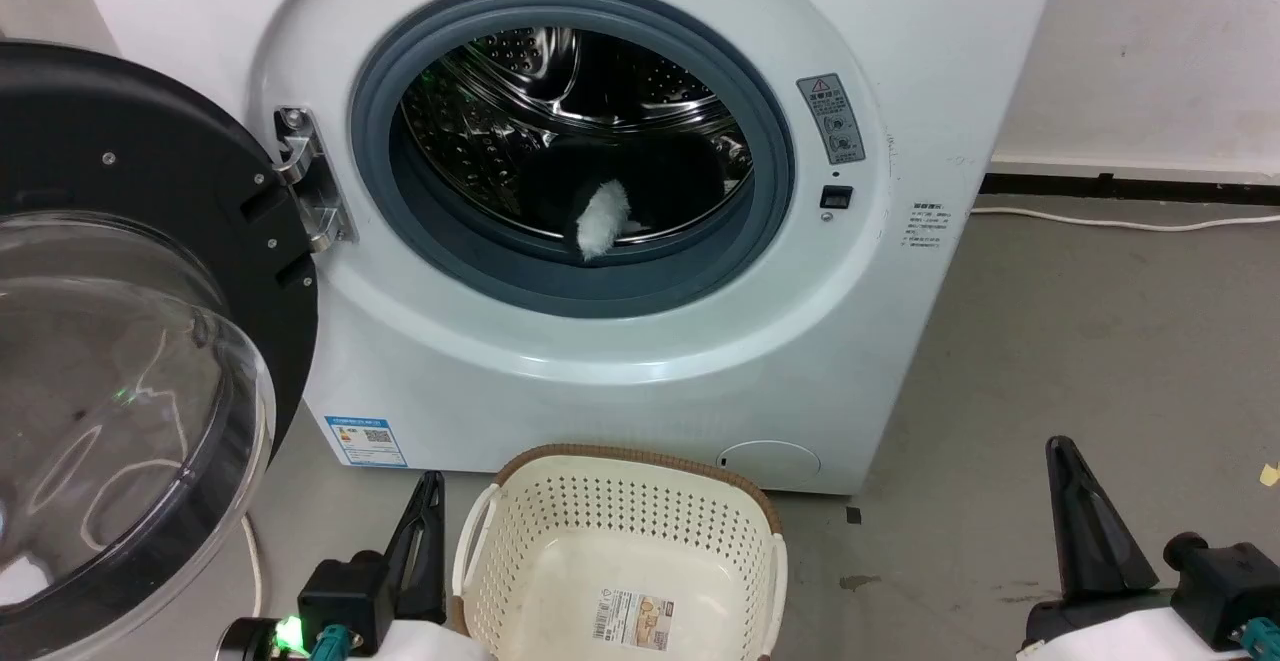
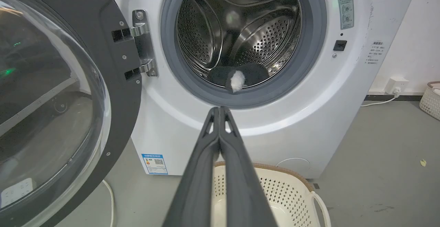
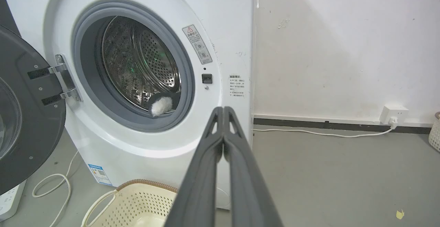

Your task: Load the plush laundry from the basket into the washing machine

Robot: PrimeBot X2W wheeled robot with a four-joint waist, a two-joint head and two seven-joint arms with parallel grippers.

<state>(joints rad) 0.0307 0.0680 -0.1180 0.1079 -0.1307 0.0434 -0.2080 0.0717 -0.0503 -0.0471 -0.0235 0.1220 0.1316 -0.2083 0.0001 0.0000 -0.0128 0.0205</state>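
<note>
The black plush laundry (image 1: pixel 640 191) lies on the bottom of the steel drum inside the washing machine (image 1: pixel 620 371), one white patch hanging toward the grey door seal; it also shows as plush laundry (image 2: pixel 237 77) and plush laundry (image 3: pixel 161 105). The cream basket (image 1: pixel 620 551) stands on the floor before the washer, holding nothing but its floor sticker. My left gripper (image 1: pixel 430 486) is shut beside the basket's left handle, fingers pressed together (image 2: pixel 220 112). My right gripper (image 1: pixel 1060 451) is shut over the bare floor at the right, holding nothing (image 3: pixel 223 112).
The washer's black-rimmed clear door (image 1: pixel 110 361) stands swung wide at the left. A white cable (image 3: pixel 319 133) runs along the wall base to a socket (image 3: pixel 393 112). Another cable and a power strip (image 3: pixel 8 199) lie under the door. A second basket (image 2: pixel 431 100) sits far right.
</note>
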